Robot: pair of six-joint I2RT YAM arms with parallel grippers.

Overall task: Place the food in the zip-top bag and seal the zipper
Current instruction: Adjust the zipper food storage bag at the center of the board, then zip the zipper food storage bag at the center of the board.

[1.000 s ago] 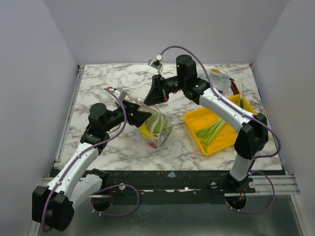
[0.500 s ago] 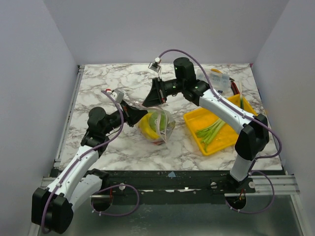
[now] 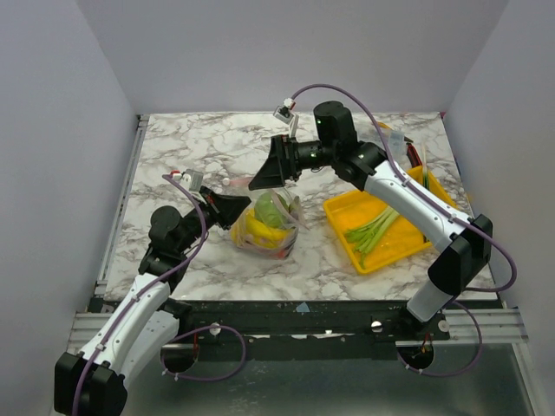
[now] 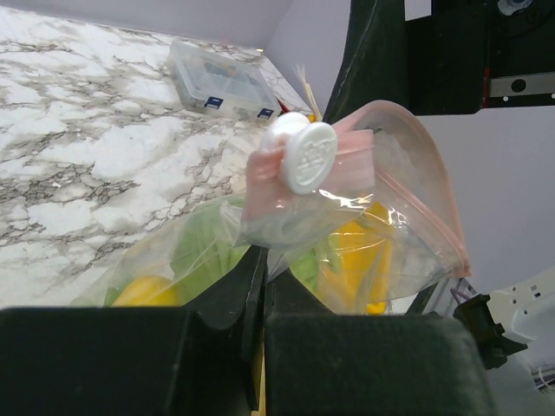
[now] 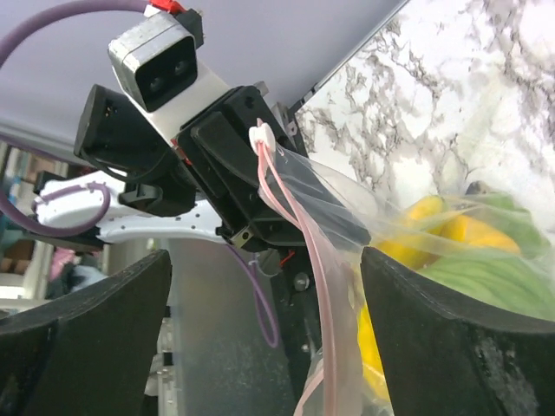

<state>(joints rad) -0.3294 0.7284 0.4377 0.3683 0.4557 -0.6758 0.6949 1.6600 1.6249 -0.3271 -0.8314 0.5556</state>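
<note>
A table top (image 3: 191, 147) finished in a white marble pattern with grey veining is observed. It is enclosed on three sides by plain panels: a back wall (image 3: 286, 52), a left wall (image 3: 52, 130) and a right wall (image 3: 512, 113). All three are of a pale grey-lilac tone and unmarked. A metal strip (image 3: 120, 208) is fitted along the left edge of the table. A slotted aluminium rail (image 3: 486, 322) is mounted across the near edge, beside a dark crossbar (image 3: 277, 319). A dull grey floor (image 3: 329, 390) is seen below the rail. The enclosure is lit evenly and diffusely, and only soft shadows are cast on the marble surface.
</note>
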